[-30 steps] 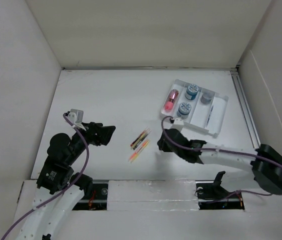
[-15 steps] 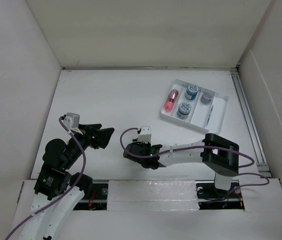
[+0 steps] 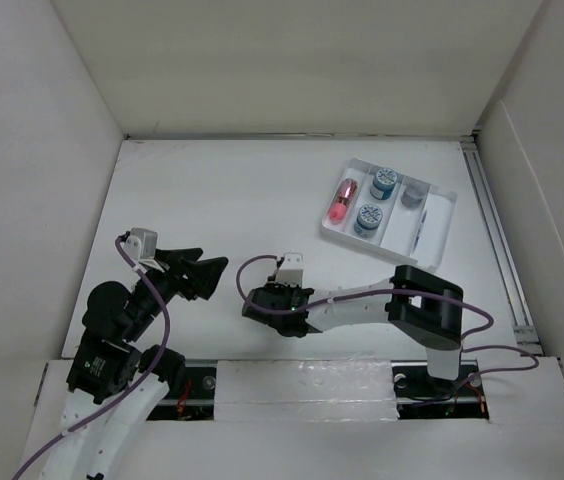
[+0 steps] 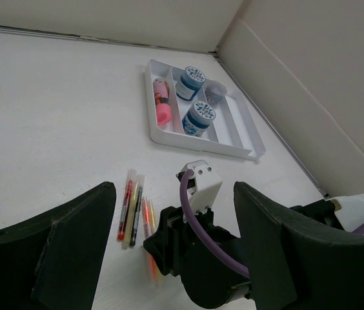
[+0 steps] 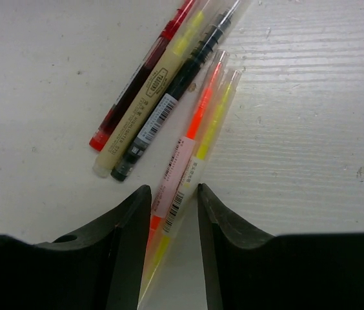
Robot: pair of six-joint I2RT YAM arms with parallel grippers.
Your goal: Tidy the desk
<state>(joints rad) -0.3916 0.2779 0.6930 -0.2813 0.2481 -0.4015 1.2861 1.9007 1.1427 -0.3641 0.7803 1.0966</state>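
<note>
White walls [image 3: 292, 60] enclose the white desk [image 3: 232, 190] filling mid-frame, a compartment tray [image 3: 442, 212] upper right, the left gripper [image 3: 218, 272] lower left gaping empty, the right gripper [image 5: 174, 200] parted astride two pens [image 5: 198, 119] at centre.

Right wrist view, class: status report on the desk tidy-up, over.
Left end effector open, empty. Right end effector open, straddling orange pen and yellow pen on desk. Three other pens alongside.
</note>
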